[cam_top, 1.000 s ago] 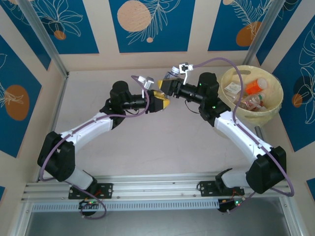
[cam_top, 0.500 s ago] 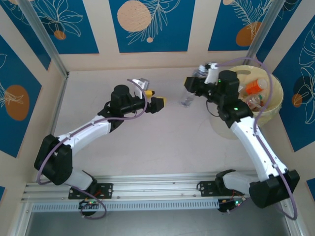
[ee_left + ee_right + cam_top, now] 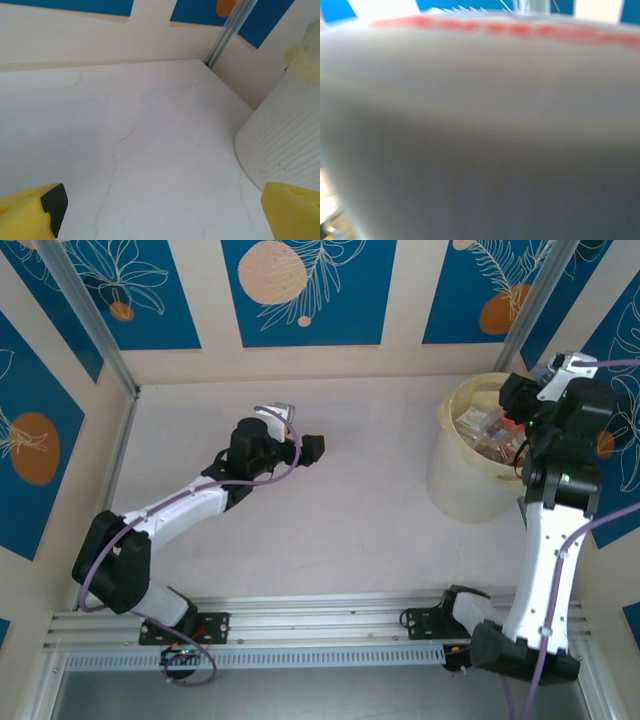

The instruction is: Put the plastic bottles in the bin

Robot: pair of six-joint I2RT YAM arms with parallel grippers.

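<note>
**Inspector A:** Which step are we examining?

**Inspector B:** We are judging it to be the drop into the bin, which is standing at the far right corner of the desk. The right gripper is hanging over the bin's right side, above the plastic bottles heaped inside.

**Inspector A:** Is it carrying a bottle?

**Inspector B:** Most likely. From above, its jaws are looking dark and foreshortened. In the right wrist view a pale blurred shape with a red band is sitting too close to the lens to name. We are recording that gripper's state as holding.

**Inspector A:** And the left side?

**Inspector B:** The left gripper is standing wide, with nothing between its yellow fingers. It is hanging well above bare desk near the middle, well apart from the bin's ribbed wall on its right.

**Inspector A:** What are we recommending for a clean drop?

**Inspector B:** We are advising that the gripper be well inside the rolled rim before it opens, and that any release be made low. The heap is reaching close to the rim, so a bottle let go from height could bounce or roll out. We are also advising a straight lift afterwards, so the fingers are not catching the rim and shifting the bin.
</note>
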